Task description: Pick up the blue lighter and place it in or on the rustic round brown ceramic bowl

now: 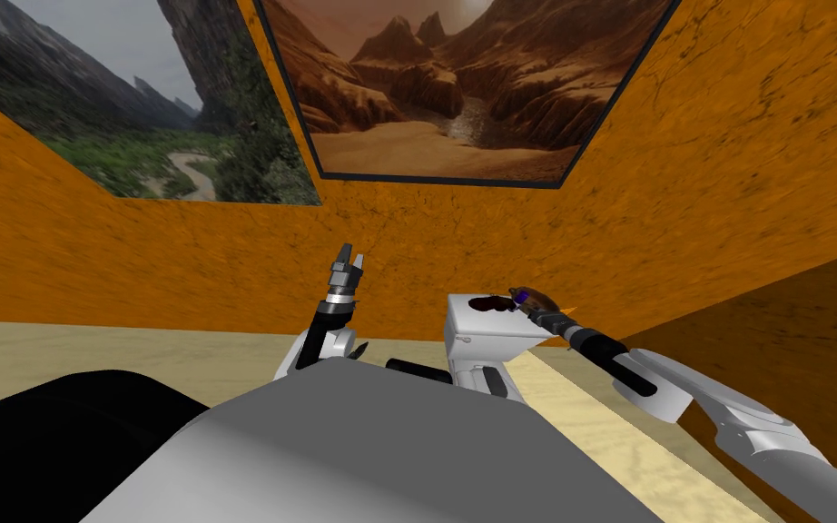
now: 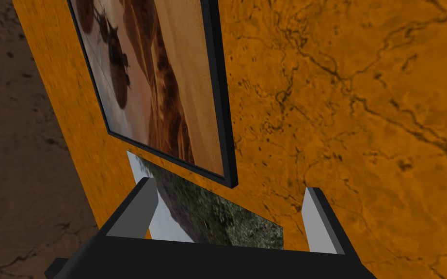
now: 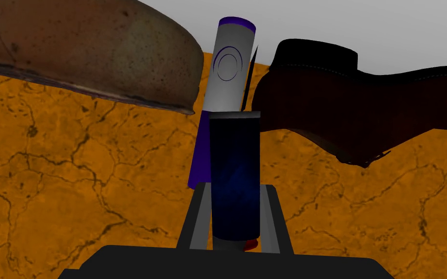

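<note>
dark blue lighter (image 3: 234,179) clamped btwn jaws, brown bowl (image 3: 87,53) just beside.

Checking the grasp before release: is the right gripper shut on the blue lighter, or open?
Shut: the right gripper has both fingers pressing the sides of the dark blue lighter.

Shoe (image 3: 343,106), brown bowl (image 3: 87,48) on white stand (image 1: 485,340)

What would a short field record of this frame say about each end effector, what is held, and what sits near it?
left end effector: open, empty, raised in front of the chest
right end effector: shut on the dark blue rectangular lighter
target: round brown speckled bowl, just beyond the lighter; lighter not yet in it
nearby: white cylinder with a purple cap; dark shoe-shaped object
</note>
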### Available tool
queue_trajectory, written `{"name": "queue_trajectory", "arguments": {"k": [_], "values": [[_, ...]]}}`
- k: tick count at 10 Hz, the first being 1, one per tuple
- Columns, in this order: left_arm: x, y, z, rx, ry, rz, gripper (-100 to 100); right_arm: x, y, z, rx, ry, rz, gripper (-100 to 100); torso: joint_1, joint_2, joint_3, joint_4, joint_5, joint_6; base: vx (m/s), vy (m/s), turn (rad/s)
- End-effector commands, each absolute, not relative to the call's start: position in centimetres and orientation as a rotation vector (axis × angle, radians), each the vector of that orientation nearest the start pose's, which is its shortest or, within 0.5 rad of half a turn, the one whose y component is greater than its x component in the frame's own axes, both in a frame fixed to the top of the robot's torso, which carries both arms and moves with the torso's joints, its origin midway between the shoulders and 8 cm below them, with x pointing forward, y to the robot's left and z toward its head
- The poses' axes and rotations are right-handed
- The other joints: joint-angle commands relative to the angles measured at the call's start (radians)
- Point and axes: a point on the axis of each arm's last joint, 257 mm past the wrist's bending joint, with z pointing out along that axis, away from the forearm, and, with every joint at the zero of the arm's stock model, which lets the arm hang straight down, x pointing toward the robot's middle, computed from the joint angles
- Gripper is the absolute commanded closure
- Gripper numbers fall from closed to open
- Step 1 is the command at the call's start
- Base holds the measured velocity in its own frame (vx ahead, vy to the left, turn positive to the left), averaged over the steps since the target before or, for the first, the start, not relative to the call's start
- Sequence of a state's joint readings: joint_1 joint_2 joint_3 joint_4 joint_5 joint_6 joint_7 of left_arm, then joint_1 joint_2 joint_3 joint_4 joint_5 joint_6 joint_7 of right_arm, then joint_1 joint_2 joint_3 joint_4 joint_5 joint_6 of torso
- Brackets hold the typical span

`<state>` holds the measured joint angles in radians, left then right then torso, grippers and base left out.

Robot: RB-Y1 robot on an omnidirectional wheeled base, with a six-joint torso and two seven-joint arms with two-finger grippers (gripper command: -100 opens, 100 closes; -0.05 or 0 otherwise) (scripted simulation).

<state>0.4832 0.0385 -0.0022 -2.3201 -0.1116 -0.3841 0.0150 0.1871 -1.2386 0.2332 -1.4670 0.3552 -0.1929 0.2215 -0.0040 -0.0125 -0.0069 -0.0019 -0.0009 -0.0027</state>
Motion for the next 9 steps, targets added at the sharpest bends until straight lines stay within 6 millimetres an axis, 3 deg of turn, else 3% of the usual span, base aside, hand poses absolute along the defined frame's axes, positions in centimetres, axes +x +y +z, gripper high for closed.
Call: {"name": "queue_trajectory", "arguments": {"k": [1,4,9], "values": [[35.8,26.4,2.4,-0.618,0.741,-1.232,0,45.5,-50.6,-23.1,-0.283,1.965,-0.044,100,0.000,0.000,0.000,0.000,0.000,0.000,0.109,0.001,-0.015],[35.8,26.4,2.4,-0.618,0.741,-1.231,0,45.8,-51.7,-21.1,-0.250,1.940,-0.062,100,-0.001,-0.009,-0.005,-0.002,-0.001,-0.001,0.161,0.000,0.006],[35.8,26.4,2.4,-0.618,0.741,-1.232,0,46.3,-53.5,-18.0,-0.213,1.903,-0.099,100,-0.002,-0.007,-0.004,-0.002,-0.002,-0.001,0.090,0.000,-0.037]]}}
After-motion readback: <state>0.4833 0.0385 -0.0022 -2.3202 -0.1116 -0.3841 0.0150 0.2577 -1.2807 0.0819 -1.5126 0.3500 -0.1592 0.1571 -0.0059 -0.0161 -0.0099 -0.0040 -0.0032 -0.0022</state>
